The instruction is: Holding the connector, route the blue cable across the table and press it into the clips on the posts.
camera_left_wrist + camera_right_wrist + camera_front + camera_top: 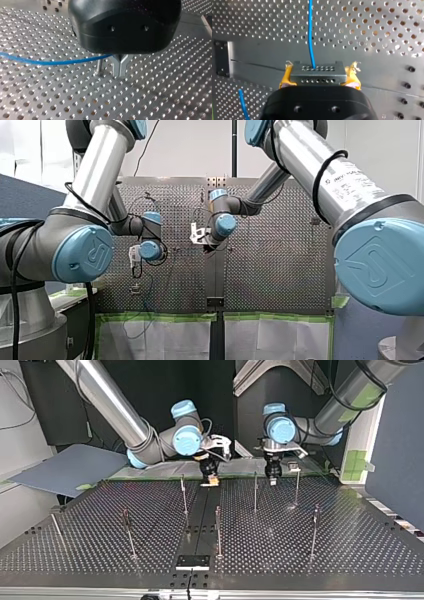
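In the right wrist view my right gripper [318, 75] is shut on a grey metal connector [317, 72], held between its yellow pads [285, 77]. The blue cable [310, 32] runs straight out of the connector over the table. In the left wrist view the metal fingers of my left gripper [120, 67] are shut on the blue cable [50, 62] just above the table, next to a thin post [100, 66]. In the top view both grippers hang at the far edge, the right [211, 479] near the middle seam, the left [272, 479] between two posts.
Several thin upright posts stand on the perforated table [350, 550], among them ones at the middle [218, 530], far right [297, 487] and near left [129, 535]. A black plate [192, 561] lies at the near edge of the middle seam.
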Available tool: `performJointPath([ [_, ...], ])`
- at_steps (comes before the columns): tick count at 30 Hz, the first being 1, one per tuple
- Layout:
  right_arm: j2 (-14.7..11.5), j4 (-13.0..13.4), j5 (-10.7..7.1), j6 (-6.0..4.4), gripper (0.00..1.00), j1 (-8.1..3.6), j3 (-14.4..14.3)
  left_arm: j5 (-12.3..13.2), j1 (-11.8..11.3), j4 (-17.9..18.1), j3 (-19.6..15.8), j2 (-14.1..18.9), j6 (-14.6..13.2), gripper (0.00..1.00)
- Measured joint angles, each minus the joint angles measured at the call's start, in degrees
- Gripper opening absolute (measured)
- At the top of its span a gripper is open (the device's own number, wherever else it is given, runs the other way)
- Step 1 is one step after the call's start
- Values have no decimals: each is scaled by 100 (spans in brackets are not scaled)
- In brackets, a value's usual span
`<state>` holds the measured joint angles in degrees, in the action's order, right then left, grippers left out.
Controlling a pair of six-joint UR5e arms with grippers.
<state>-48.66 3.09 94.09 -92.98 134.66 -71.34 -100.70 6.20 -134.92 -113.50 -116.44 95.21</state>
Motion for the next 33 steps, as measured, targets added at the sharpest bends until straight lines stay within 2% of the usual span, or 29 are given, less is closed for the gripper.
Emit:
performJointPath([
  [13, 28, 120, -118, -11, 0, -274, 173, 136, -165, -110, 523, -44, -22, 0],
  [18, 59, 168, -202, -22, 0, -374, 274, 137, -201, -337, 775, -248, -156, 0],
  [25, 77, 180, -257, -17, 0, -512, 396, -44, -211, -595, 1154, -567, -331, 0],
  [26, 77, 178, -263, -16, 0, -521, 406, -54, -212, -621, 1197, -580, -333, 5],
  [27, 78, 176, -267, -17, 0, -527, 412, -62, -212, -641, 1243, -588, -332, 5],
  [29, 82, 173, -273, -20, 0, -536, 422, -75, -215, -670, 1330, -597, -304, 27],
  [30, 81, 173, -274, -19, 0, -538, 424, -79, -217, -676, 1352, -599, -280, 27],
  [31, 83, 173, -275, -15, 0, -539, 426, -81, -219, -681, 1369, -600, -252, 60],
  [32, 84, 173, -275, -9, 0, -539, 427, -82, -219, -689, 1383, -600, -212, 81],
  [33, 85, 174, -276, -1, 0, -540, 428, -85, -218, -701, 1390, -600, -186, 81],
])
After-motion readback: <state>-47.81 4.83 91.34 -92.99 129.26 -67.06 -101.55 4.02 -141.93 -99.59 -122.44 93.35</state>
